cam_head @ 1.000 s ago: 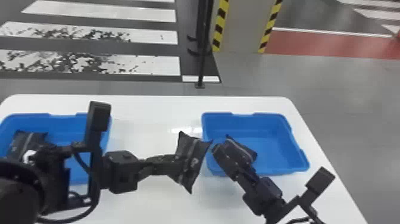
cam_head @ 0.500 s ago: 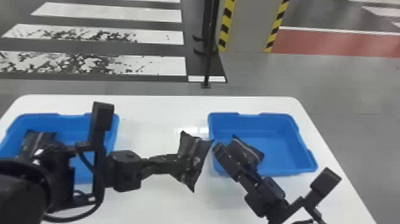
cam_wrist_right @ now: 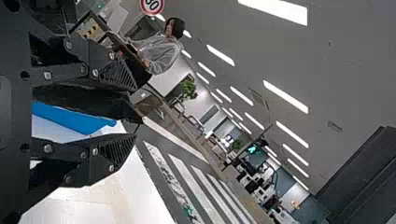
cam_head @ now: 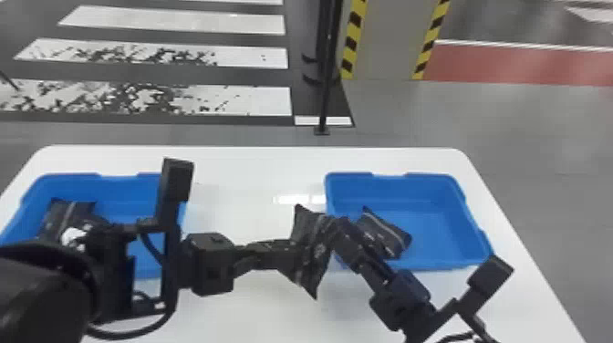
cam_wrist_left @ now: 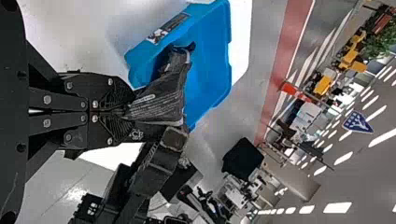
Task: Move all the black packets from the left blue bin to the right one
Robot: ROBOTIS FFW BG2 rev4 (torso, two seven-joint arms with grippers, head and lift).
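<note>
Black packet [cam_head: 313, 248] in left gripper [cam_head: 289, 254], seemingly beside right bin rim [cam_head: 329, 200].

a number marks a round red-rimmed sign [cam_wrist_right: 152, 4].

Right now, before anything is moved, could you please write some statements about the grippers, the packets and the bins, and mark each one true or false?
1. The left gripper holds a black packet. True.
2. The right gripper has its fingers closed together. False: they stand apart.
3. Another black packet is in the right blue bin. True.
4. All the black packets are already in the right blue bin. False: one is in the left gripper, and the left blue bin also has packet contents.
</note>
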